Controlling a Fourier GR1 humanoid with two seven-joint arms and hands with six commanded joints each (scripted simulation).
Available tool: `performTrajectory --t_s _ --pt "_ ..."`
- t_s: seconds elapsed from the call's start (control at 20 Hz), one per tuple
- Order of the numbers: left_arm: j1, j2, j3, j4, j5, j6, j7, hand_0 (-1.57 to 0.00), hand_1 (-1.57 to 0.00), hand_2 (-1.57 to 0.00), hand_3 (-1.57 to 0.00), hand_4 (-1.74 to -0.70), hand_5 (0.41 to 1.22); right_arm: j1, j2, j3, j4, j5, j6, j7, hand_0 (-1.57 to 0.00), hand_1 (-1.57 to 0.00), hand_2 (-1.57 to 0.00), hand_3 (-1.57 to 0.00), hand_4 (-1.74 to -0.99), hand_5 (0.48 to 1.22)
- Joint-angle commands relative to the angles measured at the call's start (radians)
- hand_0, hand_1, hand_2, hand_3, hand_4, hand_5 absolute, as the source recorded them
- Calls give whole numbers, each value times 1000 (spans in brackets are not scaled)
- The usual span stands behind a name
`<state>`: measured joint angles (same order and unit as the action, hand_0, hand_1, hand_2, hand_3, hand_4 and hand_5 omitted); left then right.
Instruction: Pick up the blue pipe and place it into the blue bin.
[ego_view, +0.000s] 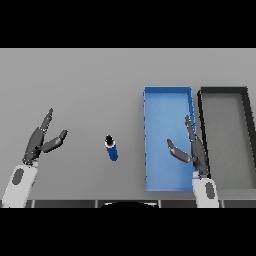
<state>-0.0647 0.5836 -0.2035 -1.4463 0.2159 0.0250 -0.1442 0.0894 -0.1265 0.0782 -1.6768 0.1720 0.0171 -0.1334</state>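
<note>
On the table (90, 80), you see the black bin (246, 125) just right of the blue bin (167, 95). Your right hand (195, 150) hovers over the blue bin, fingers spread; your left hand (40, 142) likewise at left. Between them the pipe (112, 148) stands free.

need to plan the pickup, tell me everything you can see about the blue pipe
The blue pipe is a short, smooth cylinder of glossy blue with a dark opening rimmed in white at its upper end. It stands upright on the grey table, so its open end points up. It sits between the left hand and the blue bin, outside the bin. Neither hand touches it; the right hand is over the bin.
</note>
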Motion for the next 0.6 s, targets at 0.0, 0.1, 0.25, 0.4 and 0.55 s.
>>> performTrajectory --t_s 0.0,0.1,0.25,0.4,0.55 --pt "7 3 -7 1 -7 -10 -15 1 1 1 1 -959 592 13 -8 4 -19 4 5 4 1 1 1 1 -1193 622" --pt "2 18 -6 0 7 -43 -25 1 1 1 1 -960 594 16 -6 9 -22 7 5 27 1 1 1 1 -1206 625" --pt "43 48 -29 -70 33 -111 -57 1 1 1 1 -976 584 15 -15 10 -17 15 8 34 1 1 1 1 -1192 621" --pt "72 91 -71 -116 28 -179 -27 1 1 1 1 -1026 549 1 -18 13 -11 14 15 27 1 1 1 1 -1179 616" --pt "88 69 -148 -167 13 -231 11 1 1 1 1 -1095 510 0 -21 12 -15 14 15 41 1 1 1 1 -1173 616"
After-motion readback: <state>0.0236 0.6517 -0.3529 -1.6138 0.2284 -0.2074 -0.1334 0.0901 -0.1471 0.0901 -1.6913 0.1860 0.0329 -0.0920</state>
